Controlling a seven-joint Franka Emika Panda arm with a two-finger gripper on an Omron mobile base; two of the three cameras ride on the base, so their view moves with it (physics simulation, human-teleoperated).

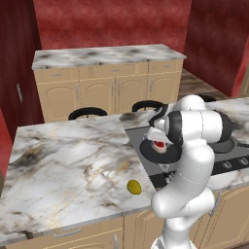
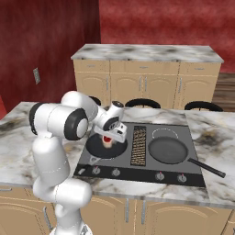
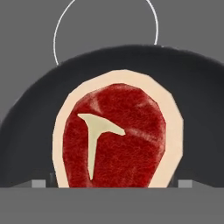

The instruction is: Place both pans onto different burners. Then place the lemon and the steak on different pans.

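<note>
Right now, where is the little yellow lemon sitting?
In the left base view, the lemon lies on the marble counter near its front edge, left of the cooktop.

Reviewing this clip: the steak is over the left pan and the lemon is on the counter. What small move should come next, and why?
Probably open the gripper and lift clear. The flat red steak with pale fat rim is held by the gripper just above the round black left pan. The small yellow-green lemon waits on the marble counter, and the empty right black pan awaits it.
</note>
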